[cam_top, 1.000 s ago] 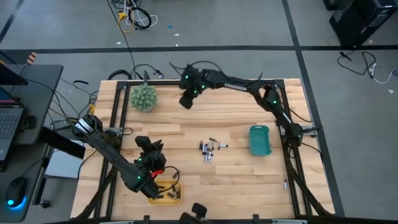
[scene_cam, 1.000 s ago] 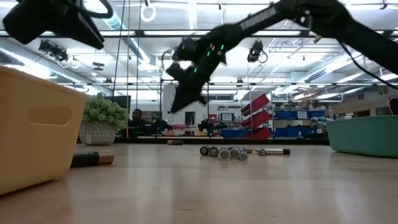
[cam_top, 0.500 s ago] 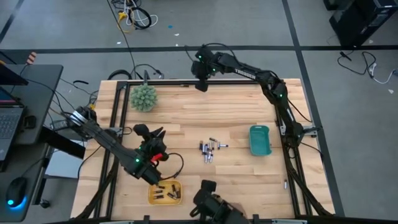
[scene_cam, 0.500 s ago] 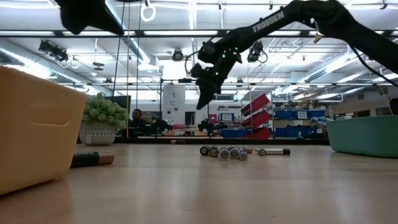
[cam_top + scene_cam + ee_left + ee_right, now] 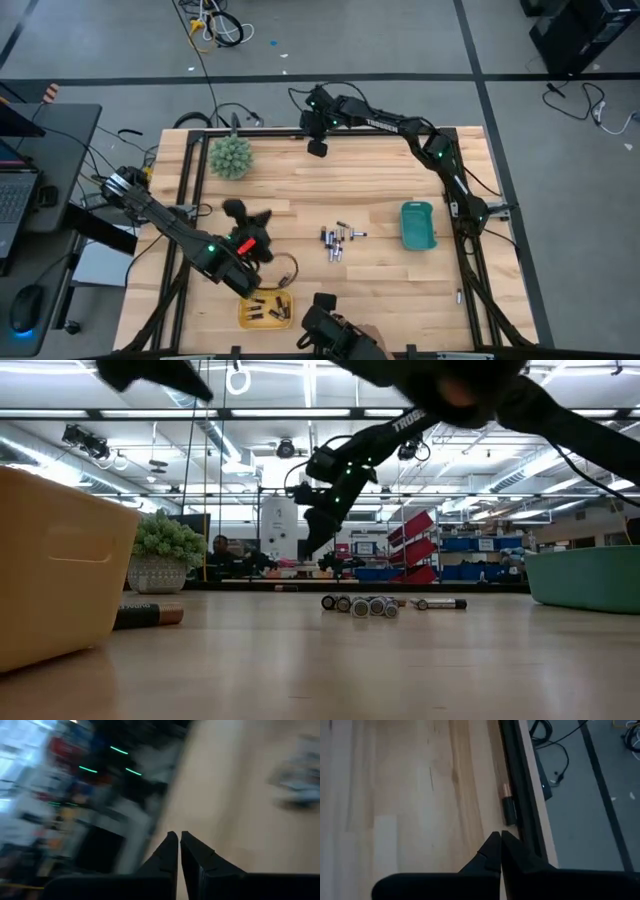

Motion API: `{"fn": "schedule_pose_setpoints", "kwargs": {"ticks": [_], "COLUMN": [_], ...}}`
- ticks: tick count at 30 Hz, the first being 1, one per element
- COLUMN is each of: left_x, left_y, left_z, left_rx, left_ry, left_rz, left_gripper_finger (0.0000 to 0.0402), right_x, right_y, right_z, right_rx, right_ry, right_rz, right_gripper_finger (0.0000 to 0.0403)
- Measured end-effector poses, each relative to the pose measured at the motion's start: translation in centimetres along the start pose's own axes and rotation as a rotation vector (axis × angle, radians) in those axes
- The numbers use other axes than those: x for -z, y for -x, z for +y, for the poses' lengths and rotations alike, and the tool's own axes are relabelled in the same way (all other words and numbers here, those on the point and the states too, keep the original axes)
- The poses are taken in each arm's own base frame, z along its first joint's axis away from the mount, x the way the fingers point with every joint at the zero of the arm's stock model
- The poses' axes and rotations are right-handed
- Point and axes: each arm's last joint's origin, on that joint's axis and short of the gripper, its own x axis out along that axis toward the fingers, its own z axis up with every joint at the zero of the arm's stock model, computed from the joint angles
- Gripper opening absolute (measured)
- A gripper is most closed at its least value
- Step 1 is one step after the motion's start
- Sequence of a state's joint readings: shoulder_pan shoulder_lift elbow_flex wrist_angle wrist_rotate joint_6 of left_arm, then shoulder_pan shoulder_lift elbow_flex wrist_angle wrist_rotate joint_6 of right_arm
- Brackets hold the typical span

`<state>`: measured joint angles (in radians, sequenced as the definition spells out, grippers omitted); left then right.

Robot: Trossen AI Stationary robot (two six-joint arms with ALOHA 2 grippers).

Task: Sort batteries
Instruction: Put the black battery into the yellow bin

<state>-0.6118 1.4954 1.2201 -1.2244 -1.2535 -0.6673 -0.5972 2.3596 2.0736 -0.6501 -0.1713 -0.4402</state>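
A cluster of small batteries (image 5: 335,242) lies on its sides at the table's middle and shows in the low view as batteries (image 5: 362,604). More cells lie in the yellow tray (image 5: 248,318) at the near edge. One copper-and-black battery (image 5: 508,806) lies along the frame rail at the far edge. My right gripper (image 5: 318,149) hangs shut above that far edge, its fingertips (image 5: 496,836) just short of the lone battery. My left gripper (image 5: 250,214) is shut and raised left of the cluster, touching nothing.
A teal tray (image 5: 418,226) sits right of the cluster. The spiky green ball (image 5: 231,157) stands at the far left. Another battery (image 5: 148,615) lies beside the yellow tray (image 5: 50,565). A dark shape (image 5: 330,330) juts over the near edge. Bare wood surrounds the cluster.
My right gripper has swung from over the table toward the far edge and now hangs above the rail there. My left arm has risen from the yellow tray and drawn back toward the table's middle; its wrist view is blurred with motion.
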Motion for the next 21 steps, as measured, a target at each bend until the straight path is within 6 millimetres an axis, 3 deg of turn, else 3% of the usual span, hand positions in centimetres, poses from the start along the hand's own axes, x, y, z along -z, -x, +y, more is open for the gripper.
{"fn": "schedule_pose_setpoints", "kwargs": {"ticks": [4, 11, 15, 21], "left_x": [0.7, 1.2, 1.0, -0.5], "left_y": [0.2, 0.1, -0.7, -3.0], "left_z": [3.7, 8.6, 9.8, 9.7], "left_rx": [-0.121, -0.167, -0.112, 0.120], "left_ry": [0.085, 0.283, 0.299, 0.254], "left_rz": [-0.053, -0.065, 0.012, 0.110], "left_gripper_finger": [0.0012, 0.0002, 0.0001, 0.0001], "right_x": [-0.6, -1.3, -1.2, -0.2], "right_y": [0.3, 0.0, -1.3, -3.1], "right_z": [-0.2, -0.7, -0.7, -1.1], "right_rx": [0.011, -0.058, -0.061, -0.079], "right_ry": [-0.046, -0.229, -0.306, -0.479], "right_rz": [-0.053, -0.184, -0.205, -0.198], "right_gripper_finger": [0.0000, 0.0000, 0.0000, 0.0000]}}
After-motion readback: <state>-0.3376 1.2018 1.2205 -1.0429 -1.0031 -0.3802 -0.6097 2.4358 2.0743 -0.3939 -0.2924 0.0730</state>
